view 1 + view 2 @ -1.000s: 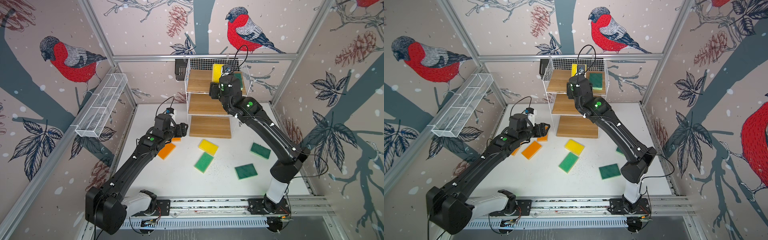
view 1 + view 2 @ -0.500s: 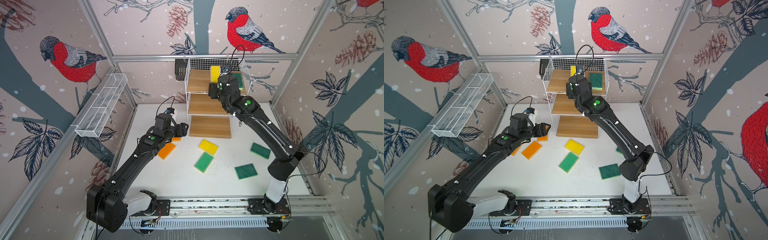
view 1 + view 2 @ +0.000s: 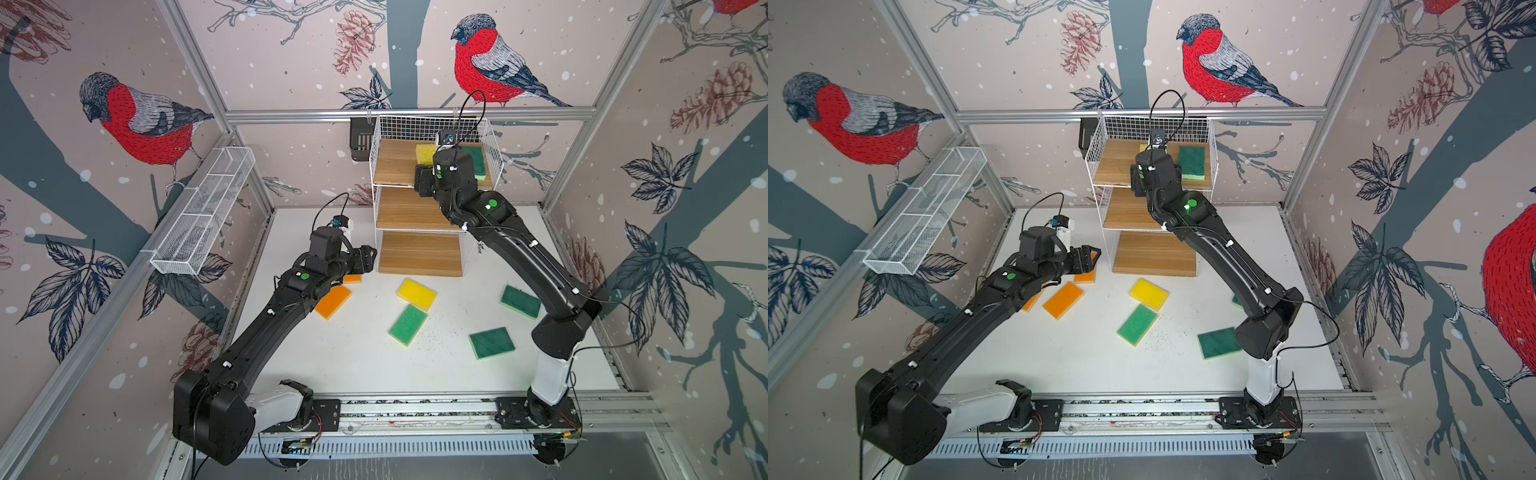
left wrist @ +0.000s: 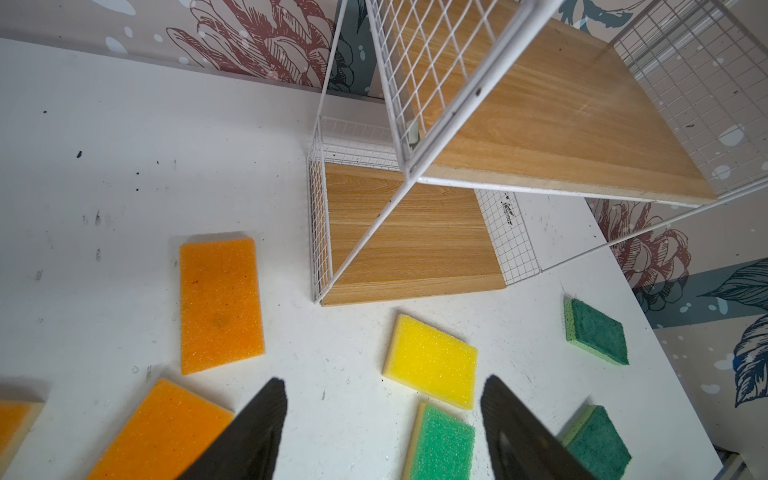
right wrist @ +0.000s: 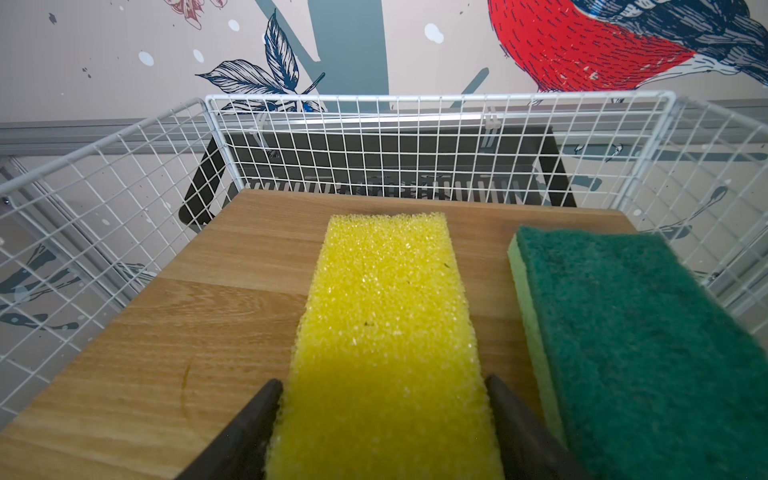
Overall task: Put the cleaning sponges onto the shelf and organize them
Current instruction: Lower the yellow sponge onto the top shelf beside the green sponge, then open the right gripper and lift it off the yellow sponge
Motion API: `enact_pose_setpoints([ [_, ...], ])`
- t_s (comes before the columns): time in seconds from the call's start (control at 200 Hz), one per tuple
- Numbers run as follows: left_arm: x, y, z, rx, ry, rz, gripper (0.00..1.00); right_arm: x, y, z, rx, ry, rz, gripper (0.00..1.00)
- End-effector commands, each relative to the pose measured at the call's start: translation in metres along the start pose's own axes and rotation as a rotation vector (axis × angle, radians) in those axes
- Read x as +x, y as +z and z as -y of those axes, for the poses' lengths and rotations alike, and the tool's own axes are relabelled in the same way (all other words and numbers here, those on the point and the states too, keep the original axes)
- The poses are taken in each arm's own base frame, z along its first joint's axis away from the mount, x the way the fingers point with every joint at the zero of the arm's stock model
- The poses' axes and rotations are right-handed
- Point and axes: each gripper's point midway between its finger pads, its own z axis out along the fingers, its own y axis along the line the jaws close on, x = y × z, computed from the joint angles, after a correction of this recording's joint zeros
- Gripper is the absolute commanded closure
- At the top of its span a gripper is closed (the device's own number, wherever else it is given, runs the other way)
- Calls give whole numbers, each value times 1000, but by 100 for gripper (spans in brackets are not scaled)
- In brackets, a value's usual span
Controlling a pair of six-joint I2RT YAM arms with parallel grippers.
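My right hand (image 5: 383,382) sits low over the top board (image 5: 199,316) of the shelf (image 3: 415,210), one finger along each long side of the yellow sponge (image 5: 386,299). The fingers (image 5: 266,411) touch or all but touch its edges. I cannot tell whether I am pressing it or merely flanking it. The sponge lies flat on the wood, lengthwise toward the back grid, just beside a dark green sponge (image 5: 644,332) with pale foam underneath. A narrow strip of board shows between them. In both top views this is upper centre of the frame, my wrist covering most of the yellow one.

To do this well, I judge I should spread the fingers clear of both edges, then lift straight up before drawing back. That way the soft foam is not dragged askew or pushed into its green neighbour. There is bare board on the yellow sponge's other side for another.

My left hand (image 4: 384,382) is spread wide and empty, hovering over the worktop (image 3: 365,365) left of centre. Seven sponges lie loose in front of the shelf: the orange sponges (image 4: 220,305), three at left; a second yellow sponge (image 3: 417,294) and a bright green sponge (image 3: 408,324) mid-frame; and a dark green pair (image 3: 520,301) at right. All are flat, coarse-pored rectangles. The two lower boards look bare.
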Motion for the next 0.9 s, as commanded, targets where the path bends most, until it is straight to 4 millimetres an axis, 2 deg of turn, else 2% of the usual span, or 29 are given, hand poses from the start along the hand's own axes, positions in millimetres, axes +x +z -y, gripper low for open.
enact_pose_setpoints([
  [0.0,-9,-3,3,10,6,34,25,-1,0,-3,-15,35,-2,23],
  [0.29,-9,-7,4,13,6,40,25,-11,-11,-3,-45,75,10,16],
  [0.896,-13,-21,6,17,2,69,25,-30,-50,-2,-111,108,49,13],
])
